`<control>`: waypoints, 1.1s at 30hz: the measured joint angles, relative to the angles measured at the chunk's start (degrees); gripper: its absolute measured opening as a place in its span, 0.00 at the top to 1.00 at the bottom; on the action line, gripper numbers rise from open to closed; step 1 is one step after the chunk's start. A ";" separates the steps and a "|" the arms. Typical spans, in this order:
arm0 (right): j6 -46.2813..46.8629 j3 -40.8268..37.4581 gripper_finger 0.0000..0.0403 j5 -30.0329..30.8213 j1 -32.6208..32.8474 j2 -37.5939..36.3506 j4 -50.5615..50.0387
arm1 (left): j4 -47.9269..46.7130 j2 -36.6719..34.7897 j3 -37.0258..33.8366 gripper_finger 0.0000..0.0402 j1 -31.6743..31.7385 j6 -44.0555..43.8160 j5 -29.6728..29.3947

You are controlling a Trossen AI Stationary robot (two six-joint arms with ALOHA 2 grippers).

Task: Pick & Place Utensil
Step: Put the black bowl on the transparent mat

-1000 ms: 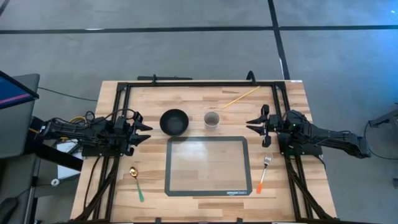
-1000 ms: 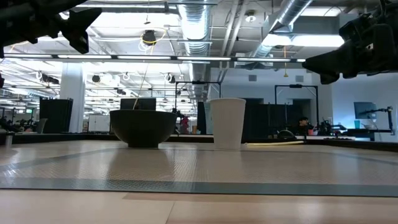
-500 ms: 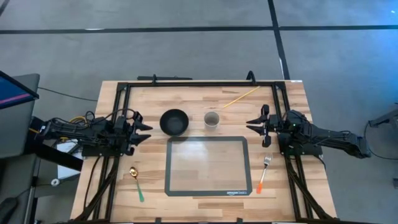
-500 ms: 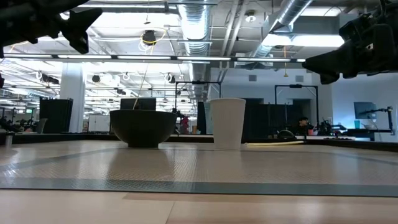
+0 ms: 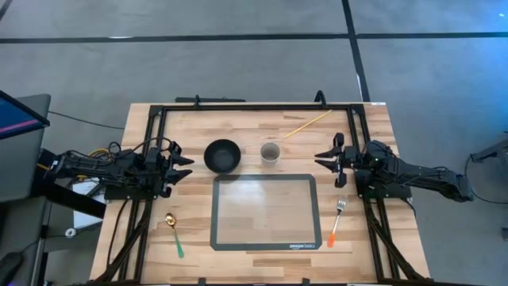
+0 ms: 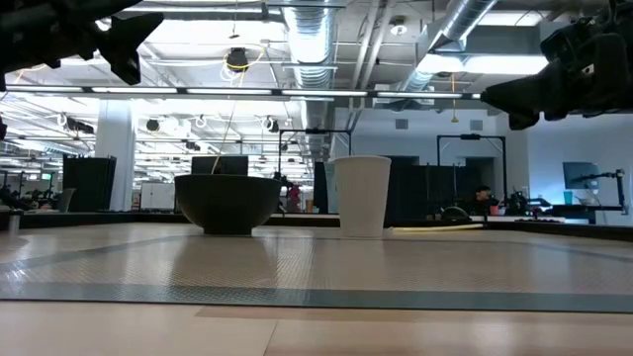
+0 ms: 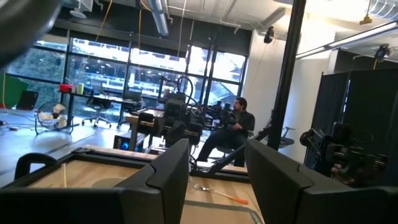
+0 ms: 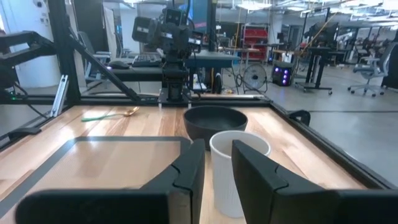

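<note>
The fork, silver with an orange handle, lies flat on the wood to the right of the tray. The spoon, gold with a green handle, lies flat to the tray's left. A black bowl and a white cup stand beyond the tray's far edge. My left gripper hovers open at the table's left side, left of the bowl. My right gripper hovers open at the right side, right of the cup. Its wrist view looks past its fingers at the cup and the bowl.
A thin yellow stick lies near the table's far right corner. A black frame runs along the table's far edge and down both sides. In the left wrist view a person sits in the room beyond the table.
</note>
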 joint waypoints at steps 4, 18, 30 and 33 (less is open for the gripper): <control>-0.02 0.00 0.82 0.00 0.00 0.02 -0.41 | -0.04 0.00 0.00 0.60 0.00 0.11 -0.01; 8.79 0.02 0.82 -0.02 1.28 0.04 15.65 | -15.19 24.11 18.24 0.60 3.34 6.03 -9.48; 8.55 0.02 0.82 0.00 1.89 0.02 16.64 | -32.98 59.54 31.87 0.60 4.24 4.12 -6.91; 8.57 0.02 0.82 0.44 1.31 0.02 16.62 | -32.79 63.08 31.87 0.60 4.44 4.07 -6.95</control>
